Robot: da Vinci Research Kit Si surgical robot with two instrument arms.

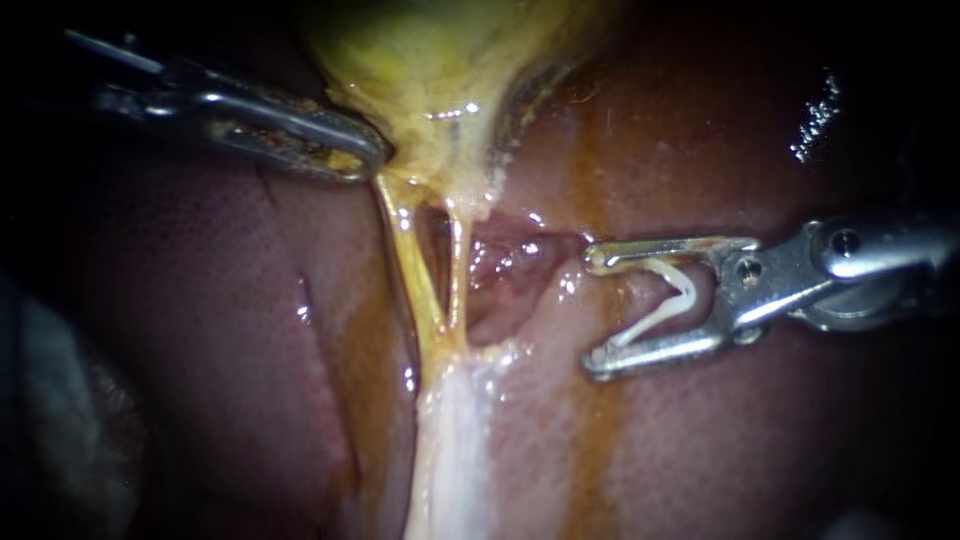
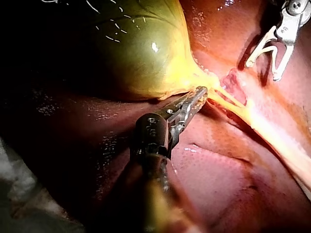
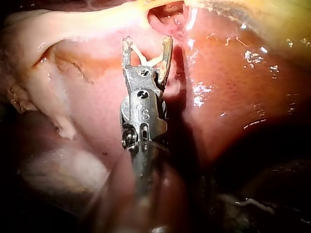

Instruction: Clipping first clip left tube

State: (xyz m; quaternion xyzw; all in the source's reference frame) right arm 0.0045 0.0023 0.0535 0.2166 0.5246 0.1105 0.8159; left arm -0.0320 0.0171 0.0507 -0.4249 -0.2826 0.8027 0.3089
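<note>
Evidently the left instrument (image 1: 365, 155) pinches the neck of the gallbladder (image 1: 440, 70) in its pincer to stretch the left tube (image 1: 410, 260), just below, taut and bare. Further right, the right instrument (image 1: 597, 312) carries an open clip (image 1: 665, 305) in its spread pincer, both halves touching it, short of that tube. Only the left wrist view shows the gallbladder's rounded body.

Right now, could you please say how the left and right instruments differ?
The left instrument grips the gallbladder, pincer closed; the right instrument holds an open white clip, pincer spread wide. The left instrument sits by the tubes; the right instrument is apart from them. Both are metal.
</note>
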